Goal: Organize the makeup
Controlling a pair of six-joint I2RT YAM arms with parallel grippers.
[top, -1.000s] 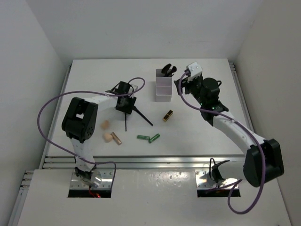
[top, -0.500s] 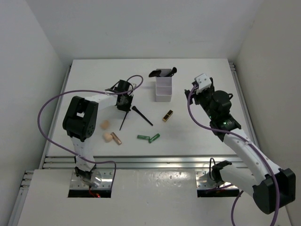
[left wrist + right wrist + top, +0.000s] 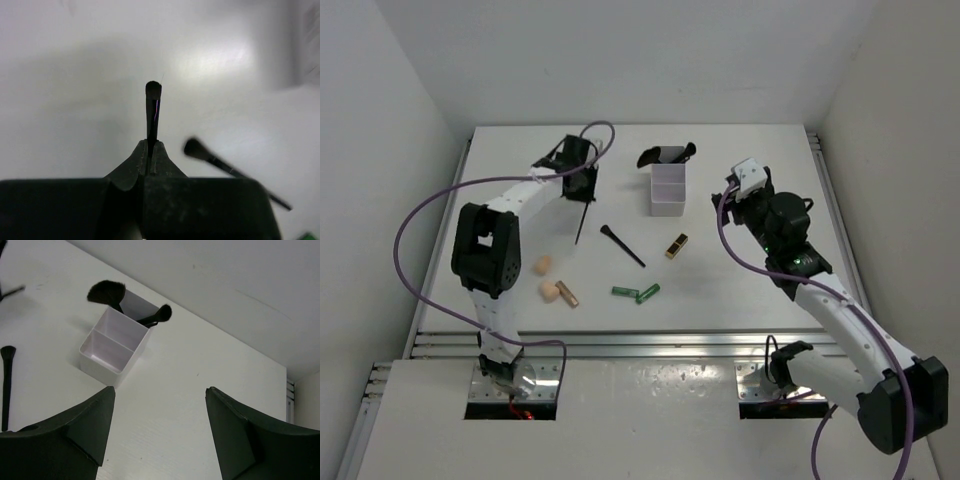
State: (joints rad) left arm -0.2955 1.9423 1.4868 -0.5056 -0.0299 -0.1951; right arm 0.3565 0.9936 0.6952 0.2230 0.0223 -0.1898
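Note: your left tool [image 3: 151,152] pinches a slim brush [image 3: 153,107] near one end, up off the table [image 3: 710,285] well left of the box [image 3: 667,208], right tool [image 3: 160,392] wide and empty; so thin a grip may let it swivel and miss its compartment.

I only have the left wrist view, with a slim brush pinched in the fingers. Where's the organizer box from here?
Observer: In the top view, the white box stands to the right of the left gripper and its slim brush.
Operator: Anything in it?
Observer: Two black brushes lean out of its far end compartment. The other two compartments look empty.
Operator: And the right arm?
Observer: The right gripper hangs open off to the box's right, holding nothing.
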